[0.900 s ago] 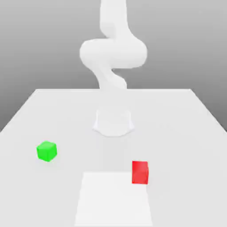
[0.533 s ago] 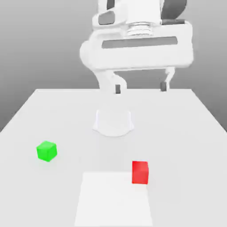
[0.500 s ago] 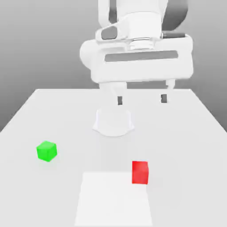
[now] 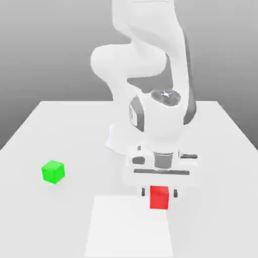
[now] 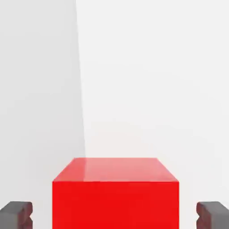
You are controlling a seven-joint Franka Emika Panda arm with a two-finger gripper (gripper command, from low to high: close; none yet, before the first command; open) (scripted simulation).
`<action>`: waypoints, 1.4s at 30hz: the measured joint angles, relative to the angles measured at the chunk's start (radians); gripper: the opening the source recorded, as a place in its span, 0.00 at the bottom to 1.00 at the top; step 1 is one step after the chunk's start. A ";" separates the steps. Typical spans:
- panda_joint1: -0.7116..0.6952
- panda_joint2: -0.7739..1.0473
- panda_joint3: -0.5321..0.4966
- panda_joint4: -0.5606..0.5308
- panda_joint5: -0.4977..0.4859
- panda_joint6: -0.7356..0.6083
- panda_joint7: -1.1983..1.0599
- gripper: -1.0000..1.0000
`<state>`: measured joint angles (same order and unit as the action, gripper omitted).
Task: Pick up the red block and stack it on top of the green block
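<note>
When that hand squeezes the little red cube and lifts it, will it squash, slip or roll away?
The red cube looks like a solid, sharp-edged block, so it probably stays stiff. Its flat sides face the fingertips, which stand apart from it on both sides, so a squeeze should seat squarely. Resting on a flat face, it is unlikely to roll; its glossy look suggests some slipping is possible.

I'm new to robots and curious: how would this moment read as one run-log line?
phase: grasp approach | gripper: open, straddling red block | green block: apart, untouched
</note>
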<state>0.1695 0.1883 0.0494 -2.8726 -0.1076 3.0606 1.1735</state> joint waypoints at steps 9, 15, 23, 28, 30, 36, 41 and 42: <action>-0.020 -0.126 0.041 -0.019 0.073 -0.107 -0.053 0.00; -0.077 -0.302 -0.012 -0.046 0.098 -0.253 -0.053 0.00; -0.417 -0.416 -0.198 -0.074 -0.019 -0.333 0.103 0.00; -0.642 -0.476 -0.305 -0.093 -0.079 -0.374 0.193 0.00; -0.733 -0.498 -0.346 -0.102 -0.100 -0.388 0.228 0.00; -0.743 -0.375 -0.409 -0.101 -0.040 -0.268 0.202 0.00; -0.693 -0.214 -0.423 -0.099 0.083 -0.113 0.119 1.00; -0.691 -0.214 -0.423 -0.099 0.083 -0.113 0.119 1.00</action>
<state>-0.5216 -0.0260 -0.3736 -2.9718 -0.0242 2.9475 1.2927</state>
